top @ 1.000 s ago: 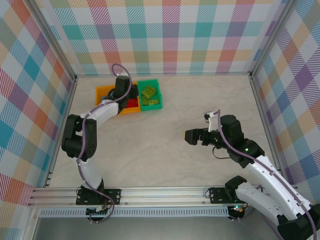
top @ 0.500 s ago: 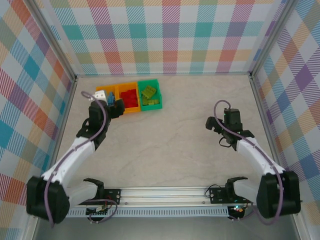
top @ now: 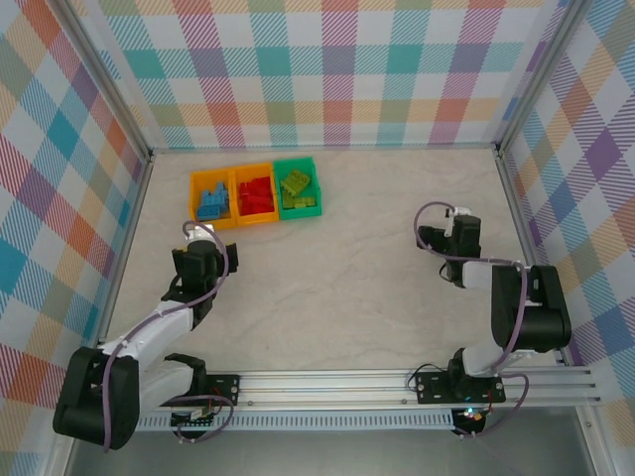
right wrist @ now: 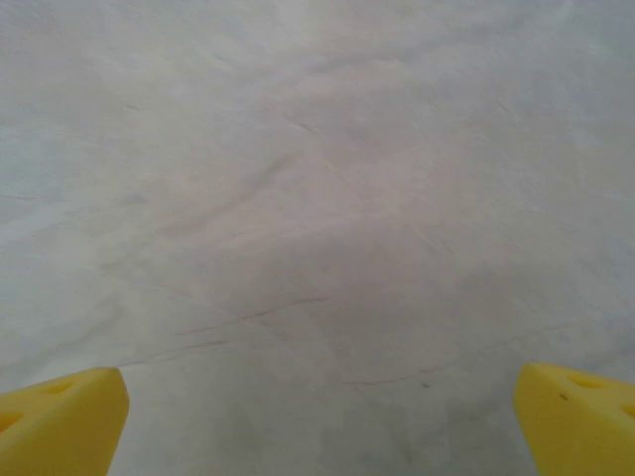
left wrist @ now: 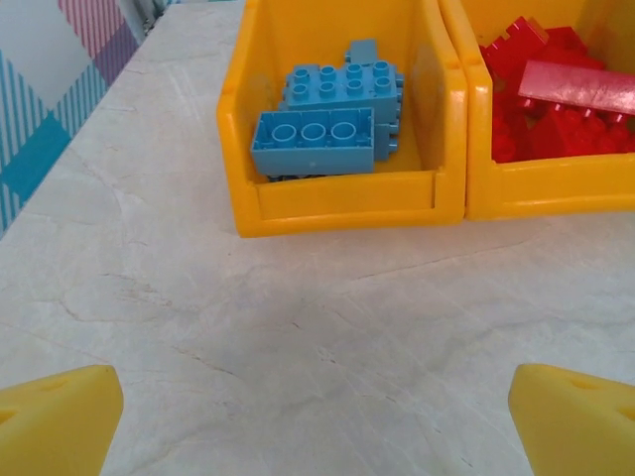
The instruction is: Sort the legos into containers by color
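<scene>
The sorting looked finished, to judge by how things lay. At the upper left of the overhead view the three containers sat joined in a row. The left orange bin (left wrist: 342,208) held the blue legos (left wrist: 327,114), the middle orange bin (left wrist: 556,193) held the red legos (left wrist: 556,99), and the green bin (top: 295,162) on the right held the lime legos (top: 296,188). No loose brick could be made out on the table (top: 337,278). The next move probably called for little more than a check for strays and parking both arms clear of the bins.

The left gripper (left wrist: 317,421) hovered low over bare table near the front of the blue bin, at the left of the overhead view. It was released, with its yellow fingers (left wrist: 60,416) spread to the bottom corners of the wrist view, and it gripped and touched nothing.

The right gripper (right wrist: 317,421), at the right of the overhead view and well apart from the bins, was likewise spread wide over bare table, with nothing between its tips.
</scene>
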Controlling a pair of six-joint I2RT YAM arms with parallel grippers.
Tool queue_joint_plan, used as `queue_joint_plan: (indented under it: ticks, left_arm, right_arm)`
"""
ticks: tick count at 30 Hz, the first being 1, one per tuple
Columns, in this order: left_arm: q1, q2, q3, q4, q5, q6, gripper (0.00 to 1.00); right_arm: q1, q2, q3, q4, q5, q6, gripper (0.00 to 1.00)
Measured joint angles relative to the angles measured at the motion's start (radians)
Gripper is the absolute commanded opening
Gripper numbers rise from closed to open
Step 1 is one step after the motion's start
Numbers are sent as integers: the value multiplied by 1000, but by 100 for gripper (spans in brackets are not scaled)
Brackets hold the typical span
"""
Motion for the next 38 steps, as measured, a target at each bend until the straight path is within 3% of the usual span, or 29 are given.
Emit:
queue_joint_plan:
  ticks: [2, 12, 16, 22, 38]
  left_arm:
    - [27, 40, -16, 76, 32, 7, 100]
    - [144, 329, -5, 377, 209, -17, 100]
    - [154, 473, 21, 457, 272, -21, 100]
    - [154, 478, 34, 474, 316, -19, 100]
    - [153, 478, 35, 477, 316, -18, 100]
  right_arm:
    - [13, 0, -92, 148, -2, -11, 100]
    - [23, 13, -139, 344, 73, -13, 100]
    - [22, 13, -186, 425, 21, -37, 99]
    - [11, 13, -128, 354, -114, -74, 100]
    - [2, 13, -109, 307, -144, -74, 100]
